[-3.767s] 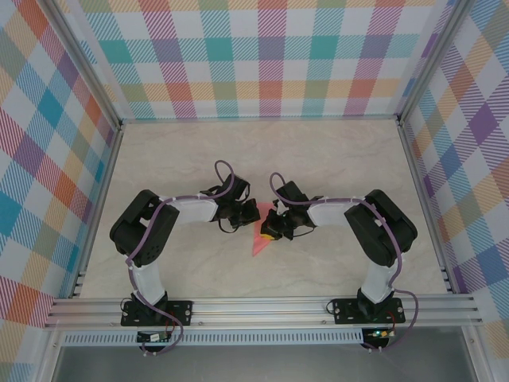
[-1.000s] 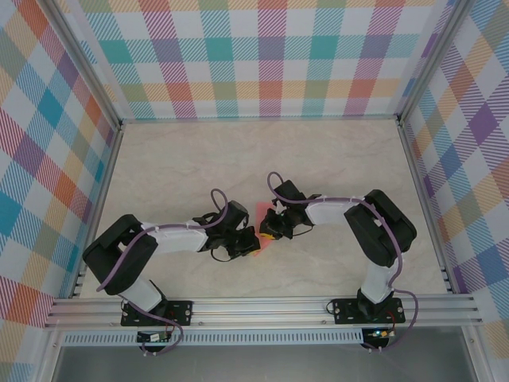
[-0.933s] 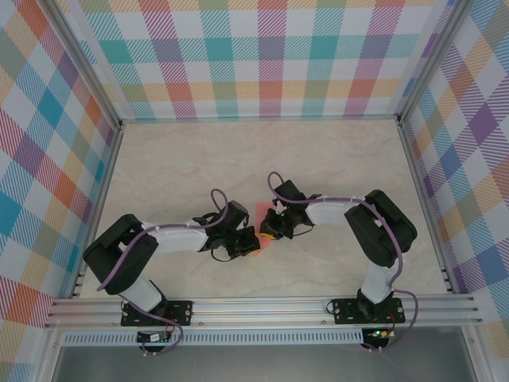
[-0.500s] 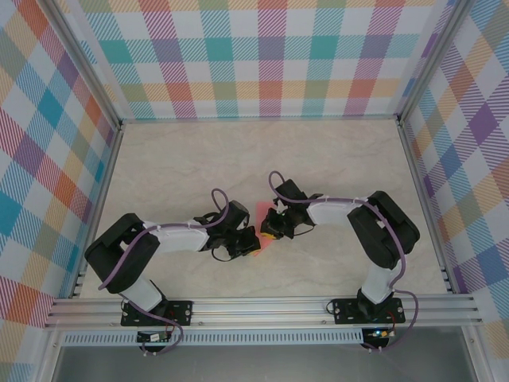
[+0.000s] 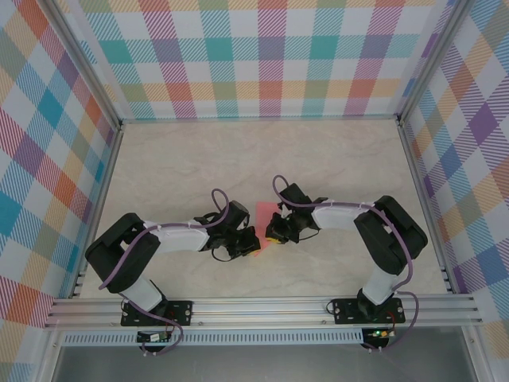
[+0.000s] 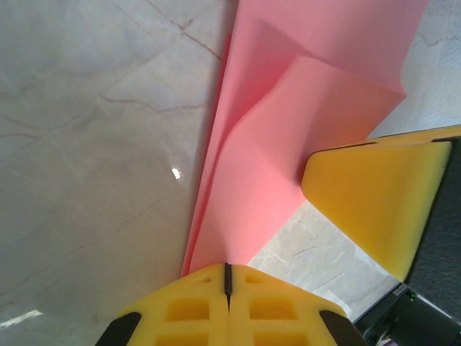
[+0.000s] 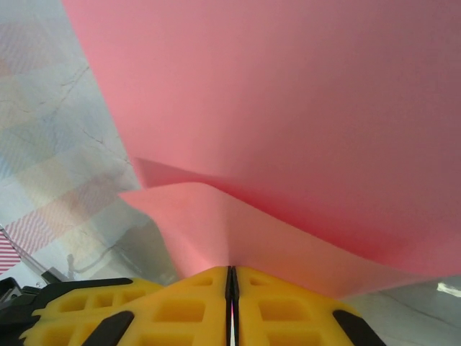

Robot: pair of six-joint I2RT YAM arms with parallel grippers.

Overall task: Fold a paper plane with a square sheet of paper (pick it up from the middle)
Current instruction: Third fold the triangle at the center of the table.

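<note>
A pale marbled tabletop [image 5: 199, 159] inside checked walls [image 5: 270, 56]; at frame centre, left fingers [image 6: 187, 317] pinch the folded pink paper [image 5: 260, 213] and right fingers are slightly open at it.

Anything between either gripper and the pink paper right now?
Nothing visible stands in the way. The left gripper has its jaws shut directly on the pink paper, and the right gripper is slightly open at it, with no other object between them.
</note>
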